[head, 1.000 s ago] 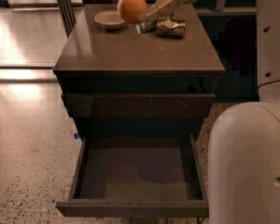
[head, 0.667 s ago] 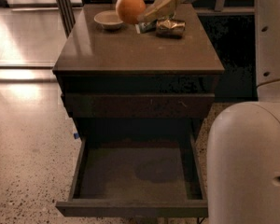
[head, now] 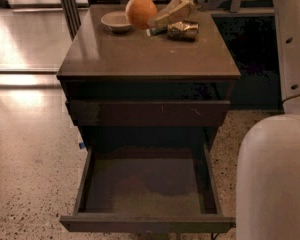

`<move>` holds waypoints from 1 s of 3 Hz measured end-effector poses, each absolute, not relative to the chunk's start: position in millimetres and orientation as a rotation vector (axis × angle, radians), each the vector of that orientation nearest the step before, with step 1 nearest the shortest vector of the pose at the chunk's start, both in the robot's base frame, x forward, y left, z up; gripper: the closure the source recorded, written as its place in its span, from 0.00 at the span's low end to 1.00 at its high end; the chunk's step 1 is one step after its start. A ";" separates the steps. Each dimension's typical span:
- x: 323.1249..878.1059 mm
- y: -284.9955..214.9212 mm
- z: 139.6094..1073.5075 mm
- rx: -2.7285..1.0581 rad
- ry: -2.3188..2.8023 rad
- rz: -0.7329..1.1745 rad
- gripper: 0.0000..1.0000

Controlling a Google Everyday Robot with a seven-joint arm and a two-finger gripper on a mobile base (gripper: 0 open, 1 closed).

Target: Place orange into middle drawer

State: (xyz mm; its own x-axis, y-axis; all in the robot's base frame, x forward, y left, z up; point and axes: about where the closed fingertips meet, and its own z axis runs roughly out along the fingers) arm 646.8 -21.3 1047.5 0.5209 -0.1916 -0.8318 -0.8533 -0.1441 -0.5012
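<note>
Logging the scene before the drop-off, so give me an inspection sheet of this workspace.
Surface: brown cabinet top, glossy, things grouped at its back.
Job's things: orange held in the gripper, above the back of the top; drawer pulled out below, nothing inside.
Clutter: beige bowl left of the orange; foil packet right of it.
Grippers: gripper at the orange's right side, above the back of the top.
Cables: nothing seen.
Surroundings: speckled floor; robot's white body at right.
</note>
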 end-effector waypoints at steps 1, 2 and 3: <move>629.2 -44.9 1042.6 -1.534 0.922 0.799 1.00; 595.2 -70.7 1051.6 -1.412 0.905 0.825 1.00; 574.3 -81.5 1024.8 -1.382 0.953 0.878 1.00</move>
